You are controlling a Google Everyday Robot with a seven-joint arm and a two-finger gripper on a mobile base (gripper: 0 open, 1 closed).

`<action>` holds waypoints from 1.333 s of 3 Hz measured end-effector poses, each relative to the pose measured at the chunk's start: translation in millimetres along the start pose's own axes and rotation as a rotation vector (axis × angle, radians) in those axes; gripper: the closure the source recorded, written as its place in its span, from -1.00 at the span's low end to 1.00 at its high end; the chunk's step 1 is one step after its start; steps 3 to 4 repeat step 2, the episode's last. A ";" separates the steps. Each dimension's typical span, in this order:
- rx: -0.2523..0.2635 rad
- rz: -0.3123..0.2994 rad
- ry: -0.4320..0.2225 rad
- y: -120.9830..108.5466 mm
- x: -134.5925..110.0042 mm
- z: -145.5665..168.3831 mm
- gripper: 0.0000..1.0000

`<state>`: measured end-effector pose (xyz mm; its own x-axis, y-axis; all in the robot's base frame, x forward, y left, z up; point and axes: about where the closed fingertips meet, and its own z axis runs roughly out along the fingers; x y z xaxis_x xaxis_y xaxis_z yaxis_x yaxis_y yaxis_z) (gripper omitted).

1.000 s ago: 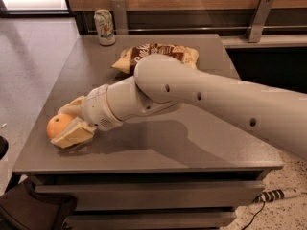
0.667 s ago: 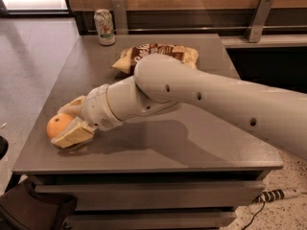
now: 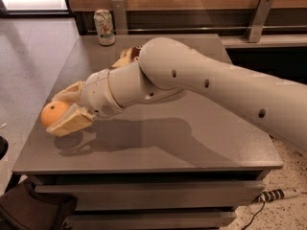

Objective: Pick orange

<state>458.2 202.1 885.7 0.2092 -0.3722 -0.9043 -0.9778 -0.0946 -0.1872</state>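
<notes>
The orange (image 3: pixel 51 114) is round and bright, with a small dark stem dimple, and sits at the left side of the grey table (image 3: pixel 192 138). My gripper (image 3: pixel 58 112) is shut on the orange, with one tan finger (image 3: pixel 69 91) above it and one (image 3: pixel 67 122) below. The orange hangs a little above the tabletop, and its shadow lies beneath. My white arm reaches in from the right across the table.
A drink can (image 3: pixel 104 27) stands at the table's back left. A chip bag (image 3: pixel 124 57) lies behind my arm, mostly hidden. The table's left edge is just beside the orange. A power strip (image 3: pixel 278 194) lies on the floor at the right.
My gripper has risen with the orange in it, so the fruit is now off the tabletop. The arm now covers most of the chip bag.
</notes>
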 end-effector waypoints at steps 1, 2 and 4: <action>0.018 -0.043 -0.023 -9.2 -27.5 -21.9 1.00; 0.048 -0.110 -0.036 -17.4 -59.7 -43.8 1.00; 0.048 -0.110 -0.036 -17.4 -59.7 -43.8 1.00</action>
